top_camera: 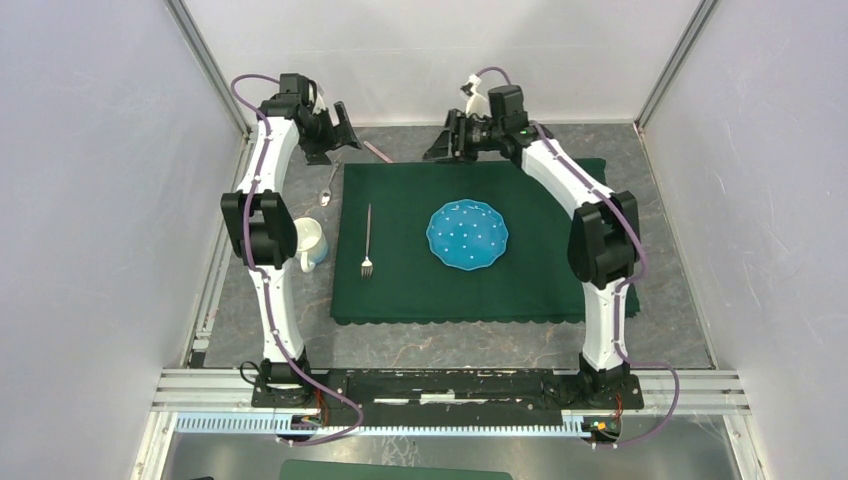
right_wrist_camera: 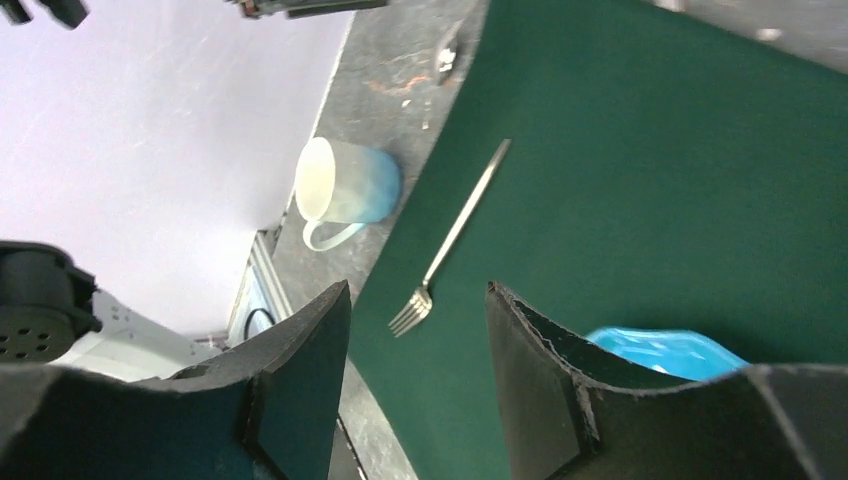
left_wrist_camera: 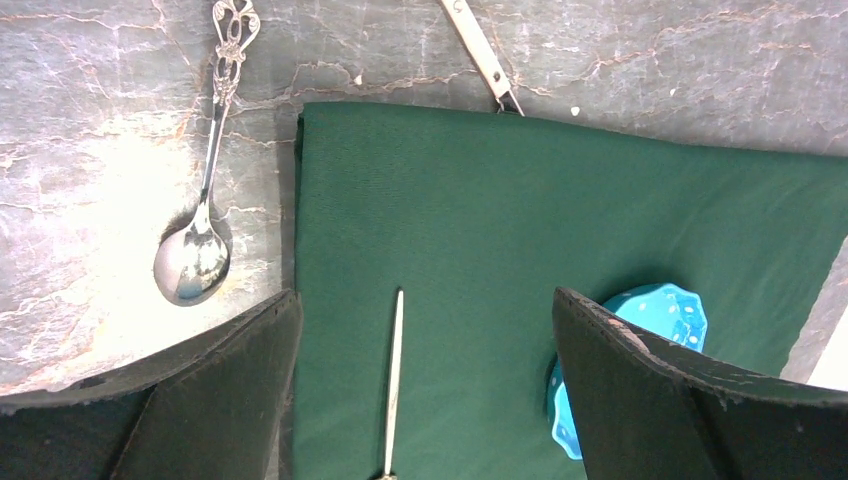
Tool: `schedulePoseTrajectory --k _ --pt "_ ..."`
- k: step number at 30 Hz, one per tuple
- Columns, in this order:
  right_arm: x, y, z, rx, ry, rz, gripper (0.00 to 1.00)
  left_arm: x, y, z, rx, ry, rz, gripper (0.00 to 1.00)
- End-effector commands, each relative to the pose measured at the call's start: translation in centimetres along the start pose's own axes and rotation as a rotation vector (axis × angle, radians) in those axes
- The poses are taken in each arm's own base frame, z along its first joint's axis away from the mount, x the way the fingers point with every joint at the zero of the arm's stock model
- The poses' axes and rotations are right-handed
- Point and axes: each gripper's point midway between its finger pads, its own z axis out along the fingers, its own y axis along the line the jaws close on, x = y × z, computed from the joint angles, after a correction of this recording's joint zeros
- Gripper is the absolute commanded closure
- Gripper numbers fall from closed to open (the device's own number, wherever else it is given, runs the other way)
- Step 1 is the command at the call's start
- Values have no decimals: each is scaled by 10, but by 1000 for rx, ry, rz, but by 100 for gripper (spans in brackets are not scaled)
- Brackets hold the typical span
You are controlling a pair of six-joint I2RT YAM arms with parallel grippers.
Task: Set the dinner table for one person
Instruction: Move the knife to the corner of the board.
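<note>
dinner table (top_camera: 665, 175) is waiting on the spoon (left_wrist_camera: 212, 152); left gripper (left_wrist_camera: 425, 298) and right gripper (right_wrist_camera: 418, 290) are gaping empty, well clear of the cloth (left_wrist_camera: 550, 220) edge.

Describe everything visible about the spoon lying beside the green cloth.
The spoon looks like shiny silver metal, with an oval bowl, a slim stem and an ornate openwork handle end. It lies flat, bowl up, on the grey stone table, just off the far left corner of the green cloth and roughly parallel to the cloth's left edge. Only the table touches it.
</note>
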Motion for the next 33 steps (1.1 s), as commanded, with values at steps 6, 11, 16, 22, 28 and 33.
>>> schedulePoseTrajectory --k 6,11,16,22,28,33 --pt "20 53 58 -216 60 -21 43 -1 -13 -9 46 5 -11 0" --pt "26 38 79 -238 65 -10 44 3 -12 -11 48 14 -3 0" --pt "26 36 86 -274 48 -10 45 7 -12 -13 54 24 7 0" --pt "26 44 78 -290 28 -24 45 -8 -29 -10 152 -37 51 0" --pt "32 42 67 -242 38 -53 45 -17 -51 9 296 -48 19 0" --pt "35 35 56 -191 48 -60 45 -18 -64 25 350 -56 31 0"
